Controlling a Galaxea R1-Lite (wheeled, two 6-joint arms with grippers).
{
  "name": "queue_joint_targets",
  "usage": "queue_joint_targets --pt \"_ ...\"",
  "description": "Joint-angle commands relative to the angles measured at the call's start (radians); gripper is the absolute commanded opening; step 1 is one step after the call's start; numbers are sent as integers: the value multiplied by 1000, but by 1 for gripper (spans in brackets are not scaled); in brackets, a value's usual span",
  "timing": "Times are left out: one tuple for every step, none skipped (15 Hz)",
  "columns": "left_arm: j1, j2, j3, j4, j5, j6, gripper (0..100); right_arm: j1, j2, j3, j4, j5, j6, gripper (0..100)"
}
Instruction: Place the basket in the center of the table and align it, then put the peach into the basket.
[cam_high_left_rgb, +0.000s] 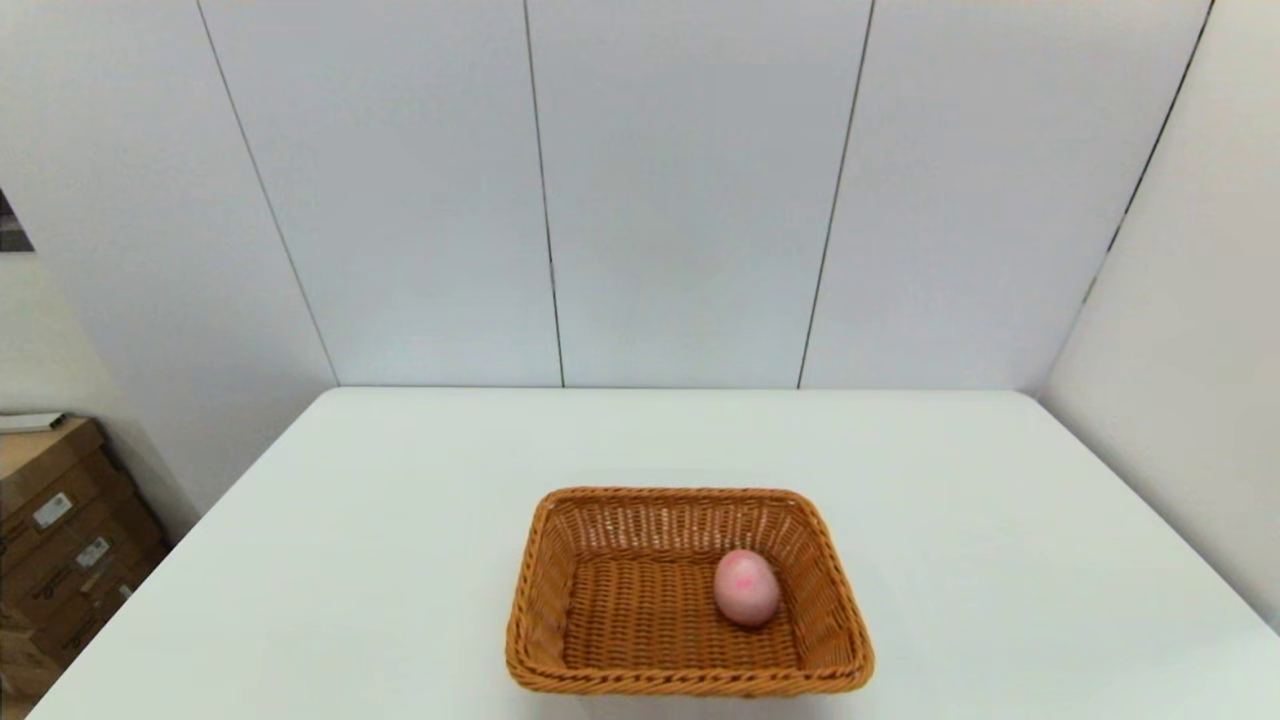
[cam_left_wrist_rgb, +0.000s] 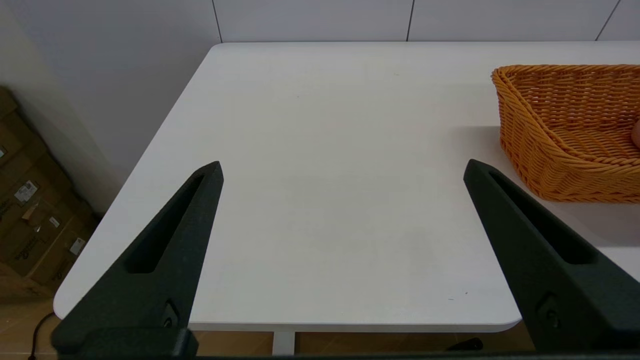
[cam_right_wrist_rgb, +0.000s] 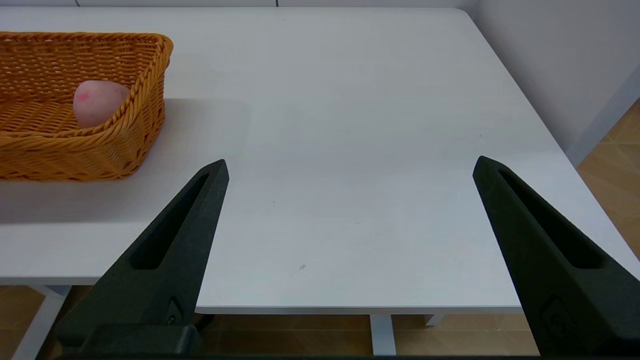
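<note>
White table (cam_high_left_rgb: 400, 560), peach (cam_high_left_rgb: 746, 587) inside basket (cam_high_left_rgb: 560, 560); both grippers' jaws spread, empty.

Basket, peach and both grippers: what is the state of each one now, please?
basket: upright on the table, holding the peach.
peach: inside the basket, toward its right side, free of any grip.
left gripper: open, empty, left of the basket.
right gripper: open, empty, right of the basket.
</note>
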Motion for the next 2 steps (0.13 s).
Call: queue_joint_targets --pt "0 0 0 1 0 -1 100 0 0 0 2 -2 0 100" --pt "0 0 0 1 0 -1 100 0 0 0 2 -2 0 100"
